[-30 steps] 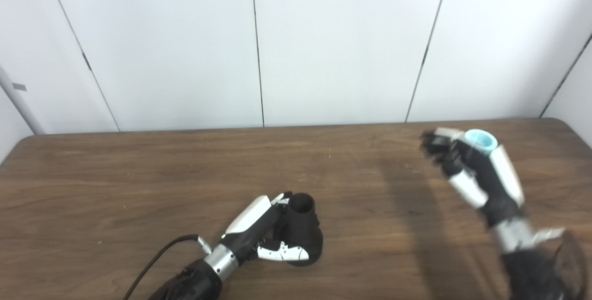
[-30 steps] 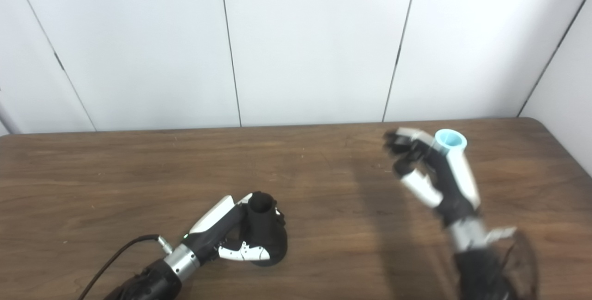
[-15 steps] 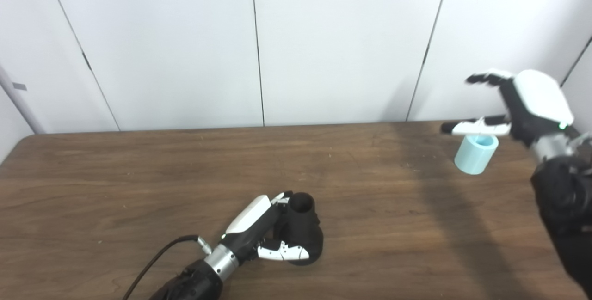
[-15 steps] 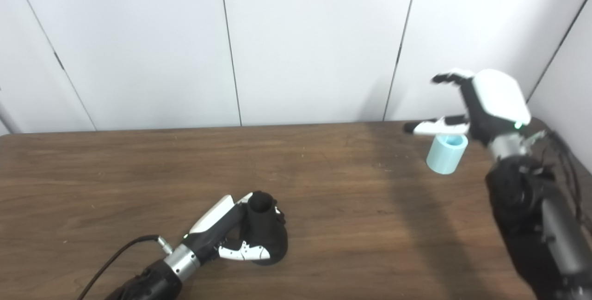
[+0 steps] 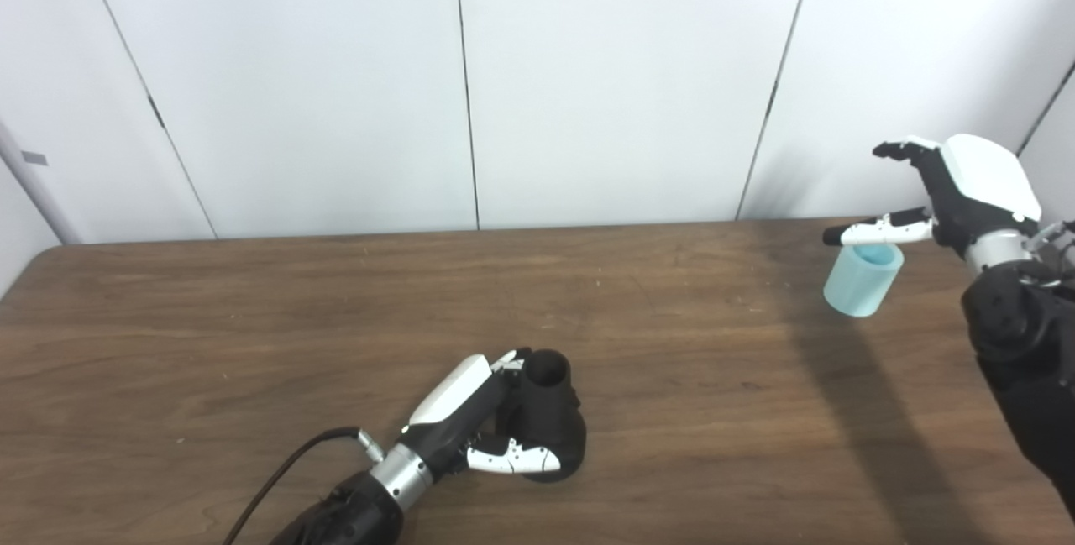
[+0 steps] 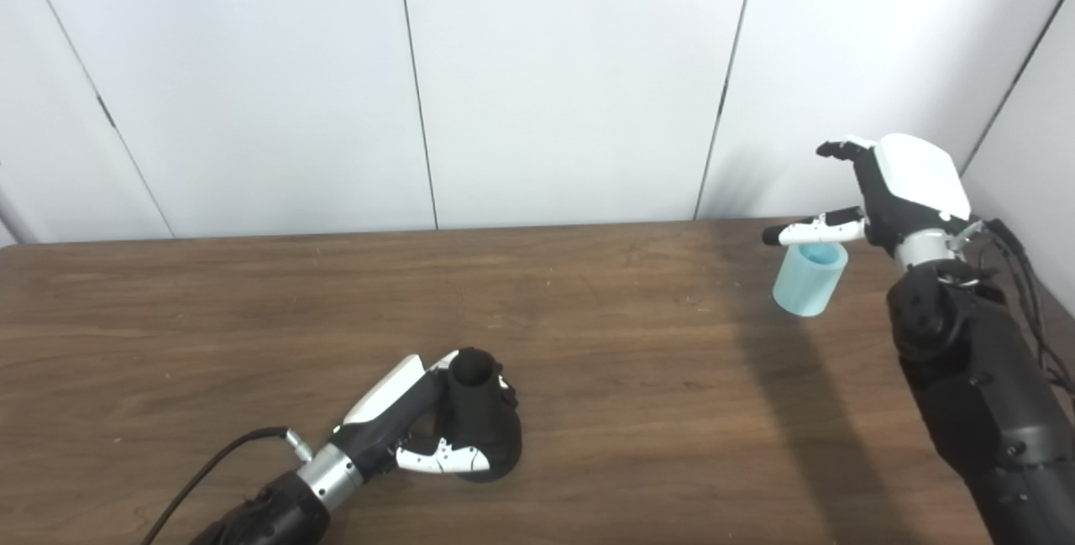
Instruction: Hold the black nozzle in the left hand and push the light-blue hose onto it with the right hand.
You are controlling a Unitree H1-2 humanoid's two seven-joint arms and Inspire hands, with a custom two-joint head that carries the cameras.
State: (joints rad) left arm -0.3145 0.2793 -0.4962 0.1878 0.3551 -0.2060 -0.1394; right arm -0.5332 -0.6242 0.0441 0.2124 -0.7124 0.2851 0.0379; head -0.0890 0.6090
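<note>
While the left hand wraps its fingers around the black nozzle on the desk | right hand raised, fingers spread, empty | light-blue hose upright just below | right eye view shows more forearm

Both cams sit side by side up high on the head, looking down and forward across the counter to the white wall panels at the far side. Mid-range, nothing close up. They share almost everything; the right eye view just shows a bit more of the right edge.
</note>
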